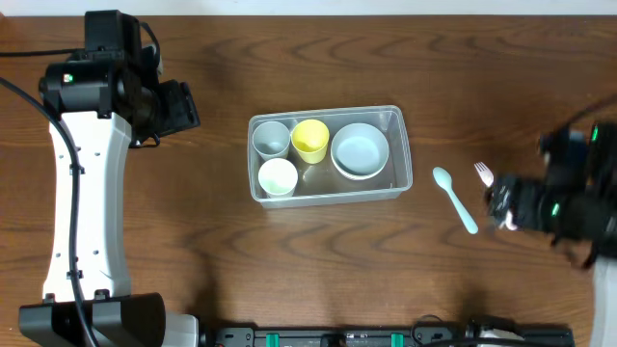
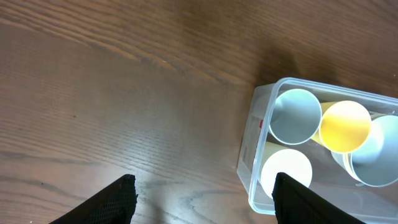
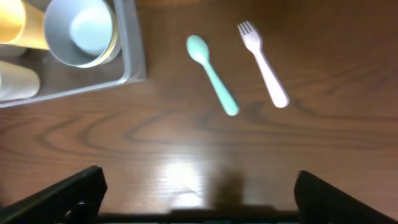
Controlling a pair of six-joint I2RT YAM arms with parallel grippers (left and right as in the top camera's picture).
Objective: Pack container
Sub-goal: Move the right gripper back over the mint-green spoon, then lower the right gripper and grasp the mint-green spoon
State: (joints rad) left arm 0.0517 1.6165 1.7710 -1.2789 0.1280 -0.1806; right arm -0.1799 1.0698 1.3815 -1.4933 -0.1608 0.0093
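Observation:
The clear plastic container (image 1: 397,154) sits mid-table. It holds a grey cup (image 1: 271,139), a yellow cup (image 1: 309,140), a white cup (image 1: 278,177) and a pale blue bowl (image 1: 360,149). A teal spoon (image 1: 455,199) and a white fork (image 1: 484,174) lie on the table right of it. My left gripper (image 2: 202,199) is open and empty, left of the container (image 2: 254,149). My right gripper (image 3: 199,193) is open and empty above bare table, with the spoon (image 3: 213,74) and fork (image 3: 264,63) ahead of it and the container's corner (image 3: 130,59) at upper left.
The left arm (image 1: 87,193) runs along the left side of the wooden table. The right arm (image 1: 569,207) is at the right edge, just right of the fork. A black rail (image 1: 386,335) runs along the front edge.

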